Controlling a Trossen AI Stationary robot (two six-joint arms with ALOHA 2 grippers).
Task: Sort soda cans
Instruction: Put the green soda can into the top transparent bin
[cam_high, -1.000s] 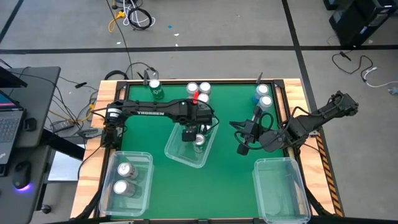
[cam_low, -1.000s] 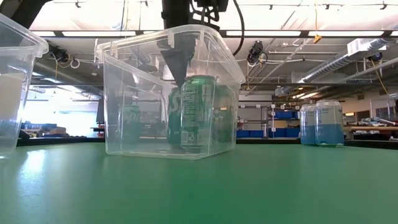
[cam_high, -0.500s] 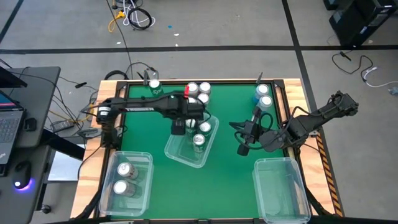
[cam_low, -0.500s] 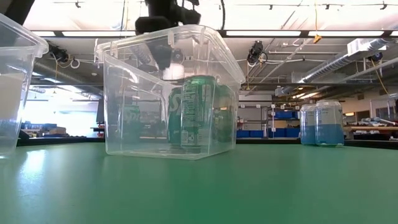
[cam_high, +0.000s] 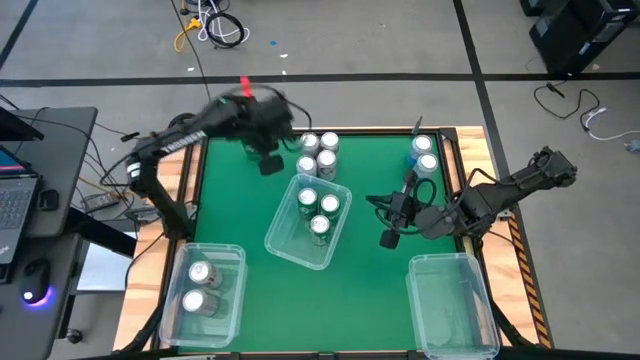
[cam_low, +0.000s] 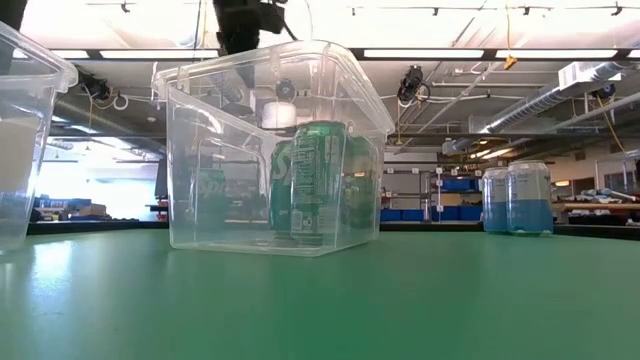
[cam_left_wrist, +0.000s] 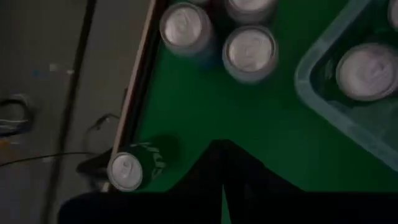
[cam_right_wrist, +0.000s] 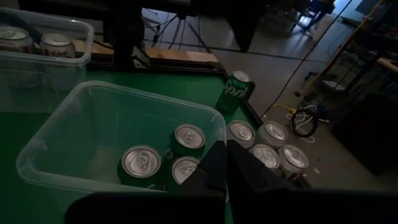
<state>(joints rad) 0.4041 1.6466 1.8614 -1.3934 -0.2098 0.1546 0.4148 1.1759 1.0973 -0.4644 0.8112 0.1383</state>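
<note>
My left gripper (cam_high: 268, 162) hangs shut and empty above the table's far left part, a little short of a lone green soda can (cam_left_wrist: 127, 169) that stands upright at the far edge. Several silver soda cans (cam_high: 318, 153) stand together at the far middle. The tilted clear middle bin (cam_high: 292, 245) holds three upright green cans (cam_high: 318, 212). Two blue cans (cam_high: 423, 153) stand at the far right. My right gripper (cam_high: 390, 238) waits shut and empty, right of the middle bin.
A clear bin (cam_high: 228, 300) at the near left holds two silver cans (cam_high: 198, 288). Another clear bin (cam_high: 450, 305) stands at the near right. A wooden rim (cam_high: 190, 170) runs around the green table. Open green surface lies between the near bins.
My left gripper has risen out of the middle bin and swung toward the table's far left corner. The green can it stood over stays upright in the bin with the other two. My right arm has kept still.
</note>
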